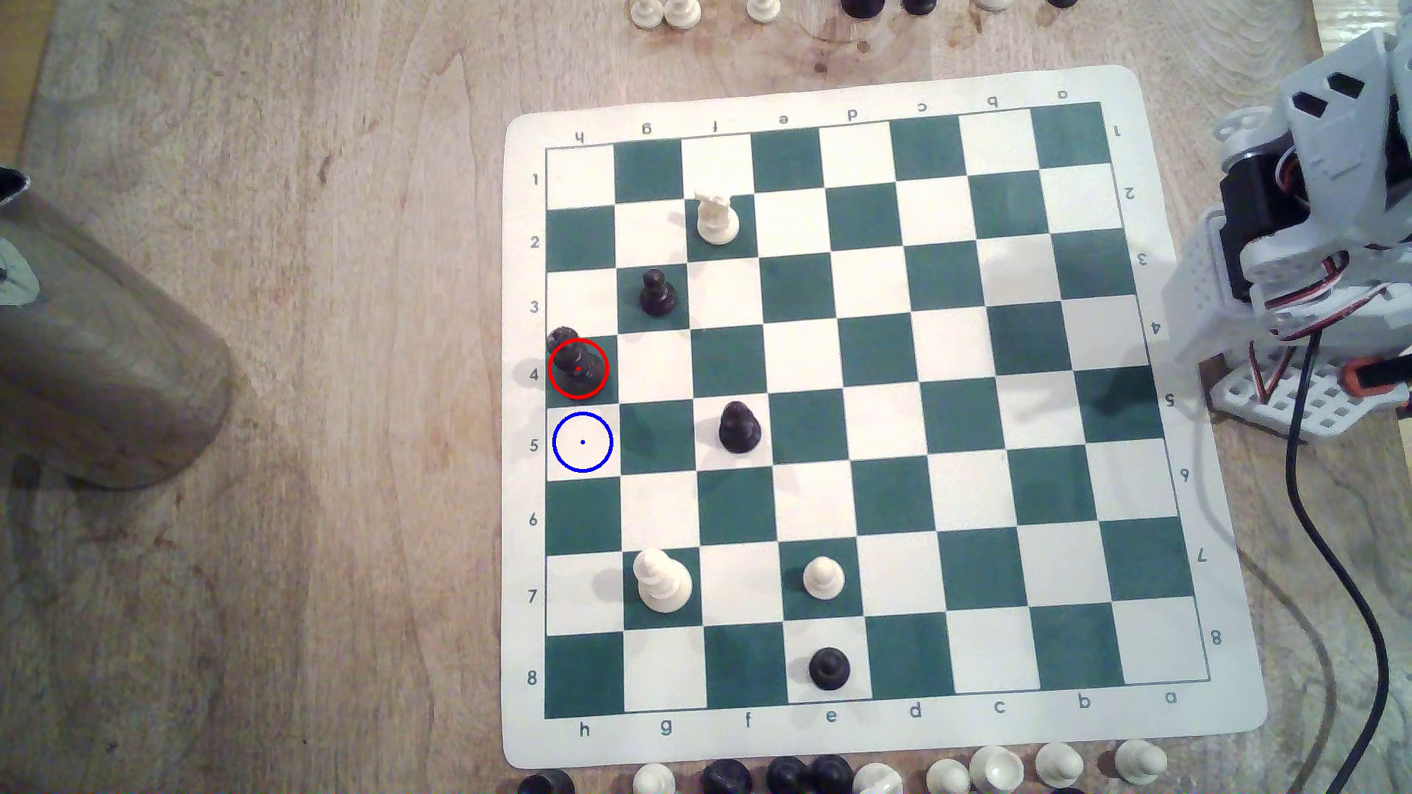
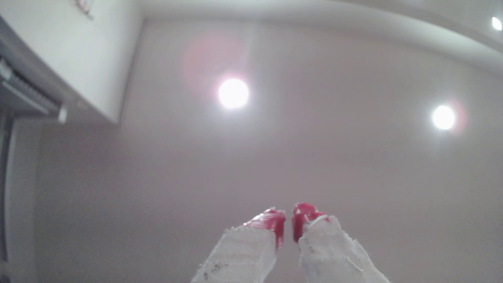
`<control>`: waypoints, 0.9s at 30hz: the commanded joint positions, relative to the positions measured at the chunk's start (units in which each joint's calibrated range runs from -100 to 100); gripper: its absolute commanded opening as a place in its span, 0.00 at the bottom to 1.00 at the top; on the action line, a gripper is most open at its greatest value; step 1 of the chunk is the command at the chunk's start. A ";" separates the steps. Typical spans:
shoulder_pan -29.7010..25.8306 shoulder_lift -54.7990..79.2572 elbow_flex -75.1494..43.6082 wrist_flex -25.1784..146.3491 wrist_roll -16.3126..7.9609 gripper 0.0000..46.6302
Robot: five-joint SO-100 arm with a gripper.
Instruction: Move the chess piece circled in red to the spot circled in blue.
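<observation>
The chess piece [image 1: 574, 360] is standing upright on the green square ringed in red, at the edge of the board [image 1: 856, 99] on the exterior view's left, and the spot [image 1: 582, 442], a cream square with a blue ring, is lying just beside it on the same edge. The arm [image 1: 1314, 252] is sitting folded beyond the opposite edge of the board, well apart from the piece. In the wrist view the gripper [image 2: 288, 221] is pointing up at the ceiling, its red-tipped fingers [image 2: 277, 225] nearly together with a thin gap and nothing between them. The piece is looking light, stiff, smooth and likely bottom-heavy, so taking it round the narrow stem below the bumpy crown seems best. A tall container is standing on the worktop [image 1: 306, 382].
</observation>
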 commanded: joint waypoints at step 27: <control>5.71 5.58 -39.80 130.99 -0.39 0.03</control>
